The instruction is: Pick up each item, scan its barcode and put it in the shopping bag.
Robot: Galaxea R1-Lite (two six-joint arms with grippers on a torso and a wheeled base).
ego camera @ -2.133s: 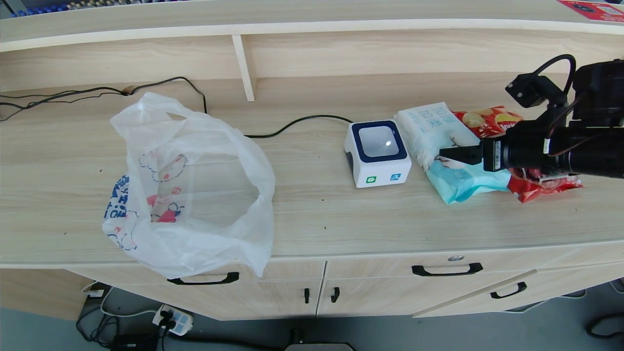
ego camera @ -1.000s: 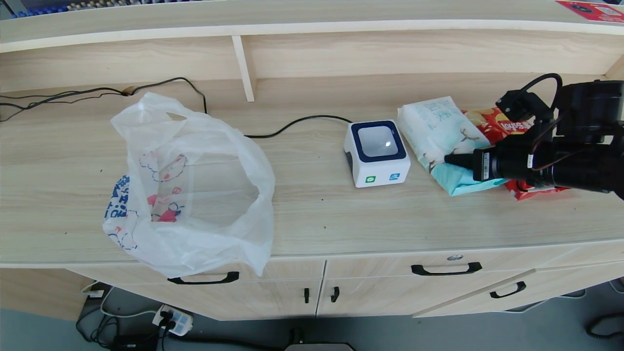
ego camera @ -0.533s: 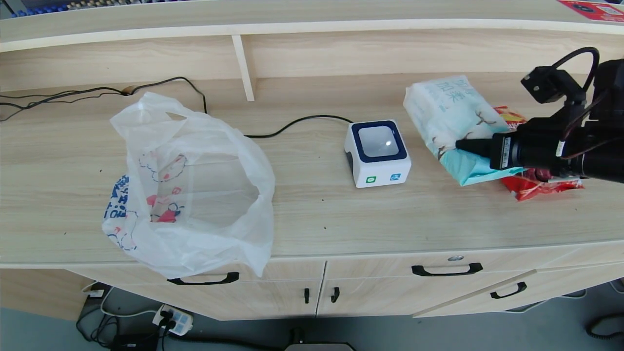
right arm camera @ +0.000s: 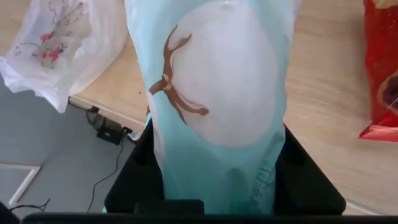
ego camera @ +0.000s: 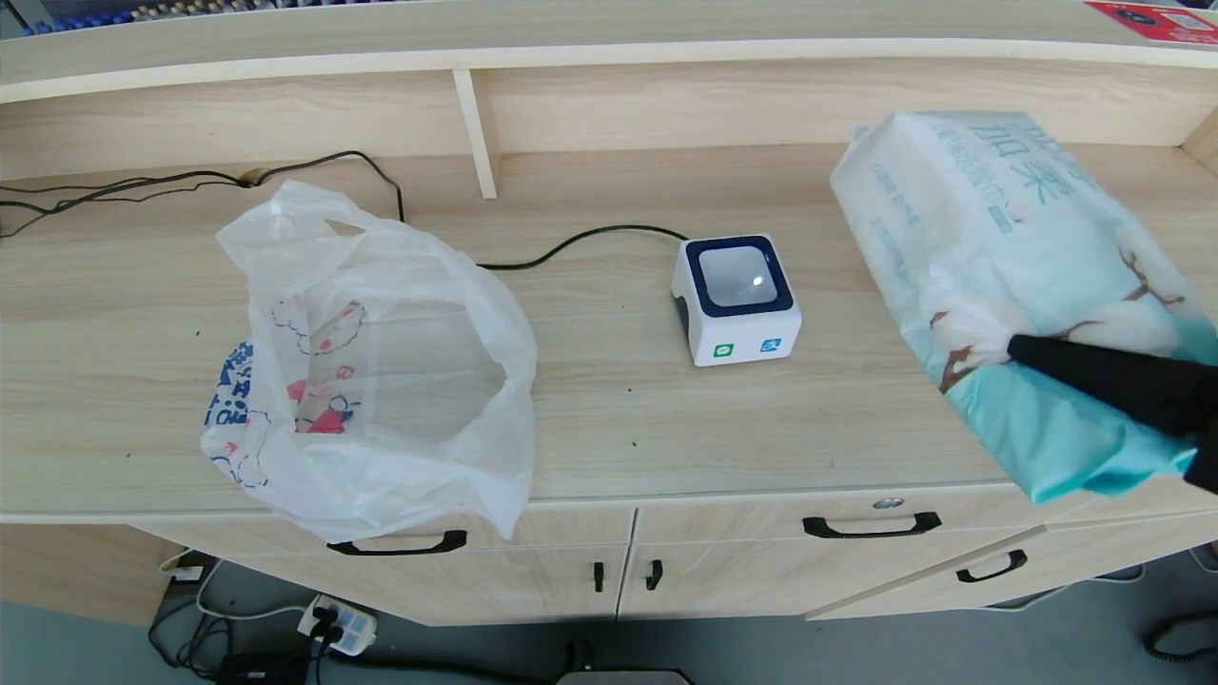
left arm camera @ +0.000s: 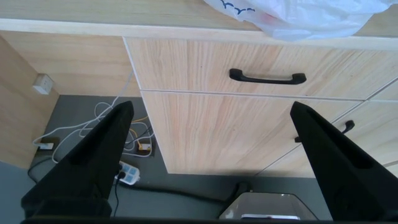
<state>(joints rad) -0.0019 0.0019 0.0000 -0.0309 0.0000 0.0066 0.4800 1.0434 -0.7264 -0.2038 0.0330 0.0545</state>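
Blue tissue pack (ego camera: 1009, 285) sits tight in our right gripper (ego camera: 1023, 352) jaws. We should swing it slowly to nine o'clock, barcode facing the scanner (ego camera: 737, 297). Our left gripper (left arm camera: 211, 109) jaws gape wide.

Light wood counter (ego camera: 618, 428) with raised back shelf (ego camera: 666, 52) and upright divider (ego camera: 476, 133), black-handled drawers (ego camera: 761, 561) beneath; cables (ego camera: 190, 647) and a power strip (ego camera: 338, 623) lie on the grey floor (ego camera: 904, 652)
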